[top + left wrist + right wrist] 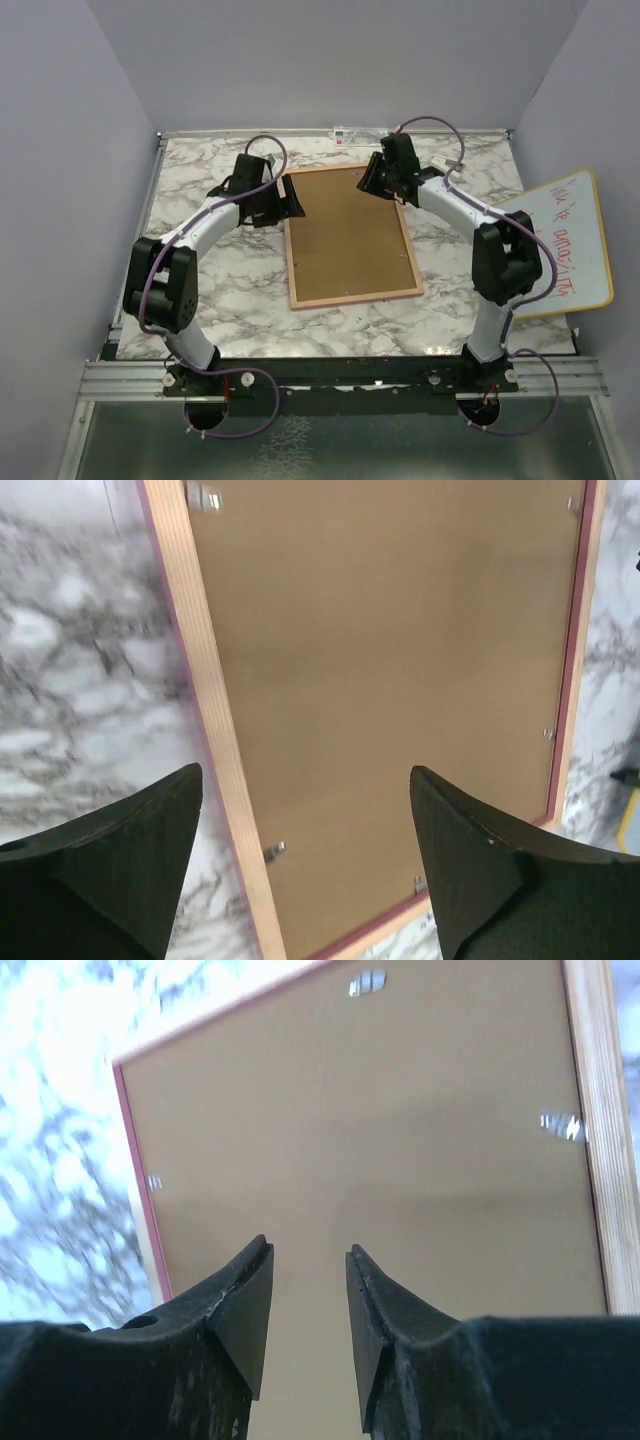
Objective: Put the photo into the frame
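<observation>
Fingers of the left gripper [305, 772] stand spread wide with nothing between them, over the far-left corner of the frame [356, 298]. The right gripper [308, 1250] has its jaws parted narrowly, also empty, above the far-right corner. The one frame lies face down mid-table, with one brown backing board [348, 235] filling its back. Marble table [250, 300] shows along both long sides. One whiteboard [570, 250] sits at the right edge, just beyond the right arm. The left wrist view shows five metal tabs [275, 850] and a pink outer edge; the right wrist view shows three tabs. Only the top view shows more than a sliver of the whiteboard.
</observation>
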